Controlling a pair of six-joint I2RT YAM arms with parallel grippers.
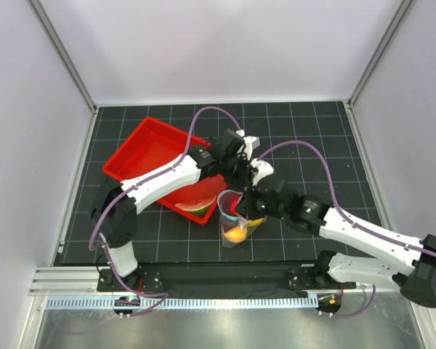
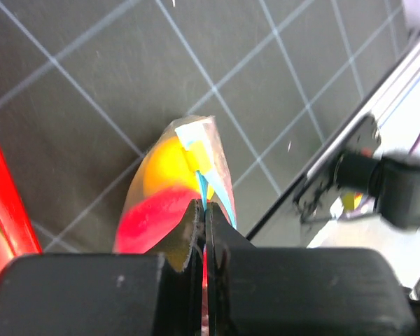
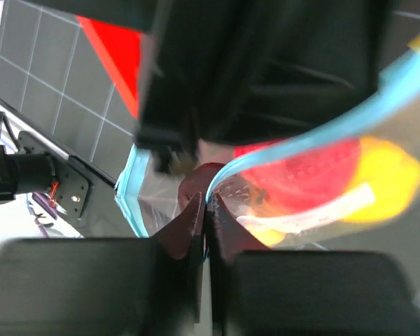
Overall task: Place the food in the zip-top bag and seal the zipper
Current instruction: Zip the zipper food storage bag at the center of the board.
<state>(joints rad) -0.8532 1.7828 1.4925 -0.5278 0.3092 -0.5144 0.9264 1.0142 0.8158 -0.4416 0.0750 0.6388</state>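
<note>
My left gripper (image 2: 204, 213) is pressed together on the zipper (image 2: 211, 194). It pinches the teal strip at the mouth of the zip-top bag (image 2: 220, 161), low in the middle of the left wrist view. My right gripper (image 3: 206, 213) is clamped on the same strip. In its own view the teal line curves away from the fingertips toward the upper right.

From above, the bag sits just below the centre of the frame over the dark gridded tabletop (image 1: 312, 131). Both grippers meet at its mouth, the left reaching in from above it in the picture and the right from the right side. I cannot tell whether the bag's bottom rests on the tabletop or hangs clear of it.

Through the clear plastic I see a yellow lemon (image 2: 164, 164) and a red fruit (image 2: 150, 220). The red one is nearer the mouth and the lemon is deeper in. A whitish label (image 2: 191, 133) shows at the bag's far end.

The red tray (image 1: 142, 156) lies left of centre, just beside the bag. A watermelon wedge (image 1: 198, 209) rests in the tray's lower right corner, outside the bag. I cannot tell how much of the zipper is pressed closed.
</note>
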